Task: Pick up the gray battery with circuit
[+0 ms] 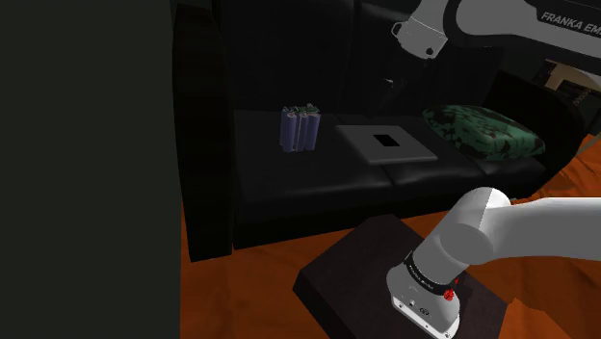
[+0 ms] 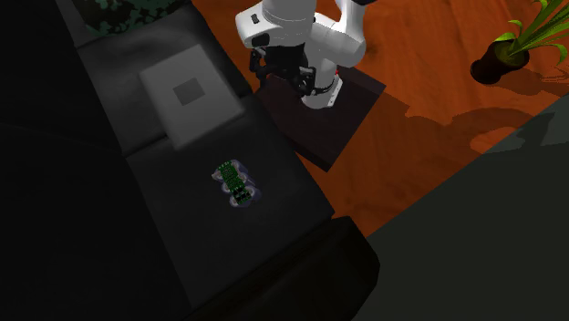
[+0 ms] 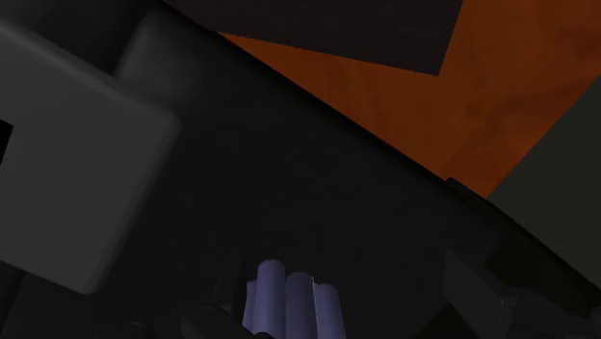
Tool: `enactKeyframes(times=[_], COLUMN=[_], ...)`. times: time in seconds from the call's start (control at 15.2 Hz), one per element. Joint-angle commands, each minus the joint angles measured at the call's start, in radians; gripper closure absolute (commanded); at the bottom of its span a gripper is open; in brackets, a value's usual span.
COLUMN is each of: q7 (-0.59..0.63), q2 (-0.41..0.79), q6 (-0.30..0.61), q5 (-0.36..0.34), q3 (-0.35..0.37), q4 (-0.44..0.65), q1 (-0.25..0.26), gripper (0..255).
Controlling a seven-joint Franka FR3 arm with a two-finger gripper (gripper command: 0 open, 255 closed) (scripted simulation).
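Shoulder view, left to right.
- Battery (image 1: 299,128): bluish-violet cells, apparently upright, with a green circuit board on top. It is on the black sofa (image 1: 289,188) seat, toward its left end.
- Slab (image 1: 385,143): flat, gray, with a dark square in the middle. It lies right of the battery, near but apart.
- Cushion (image 1: 482,132): green pattern, further right.
- Arm (image 1: 501,24): top right, high above the seat. The second exterior view puts it well apart from the battery.
- Fingers: cannot tell whether wide or narrow, as they are black against the black sofa.

Risks (judgement):
- The pack looks tall for its footprint and the seat is probably soft. An off-centre approach could nudge it over.
- A pinch across the rounded cells may slip or twist the pack out.
- Coming straight down risks striking the board on top.
- In the dim scene, the pack's edges may be misjudged.

Writing:
- Lettering (image 1: 570,19) on the arm reads "FRANKA EM", cut off by the picture edge.
- Nothing is legible on the battery or slab.
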Motion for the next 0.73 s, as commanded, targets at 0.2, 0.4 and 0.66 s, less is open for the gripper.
enactKeyframes(times=[0.2,0.4,0.66], q7=[0.016,0.034,0.063], q2=[0.125,0.252,0.421], q6=[0.059,0.107,0.153], q5=[-0.003,-0.012,-0.032], q3=[0.021,0.043,0.069], q4=[0.053,0.117,0.221], q1=[-0.006,-0.012,-0.021], gripper=[0,0,0])
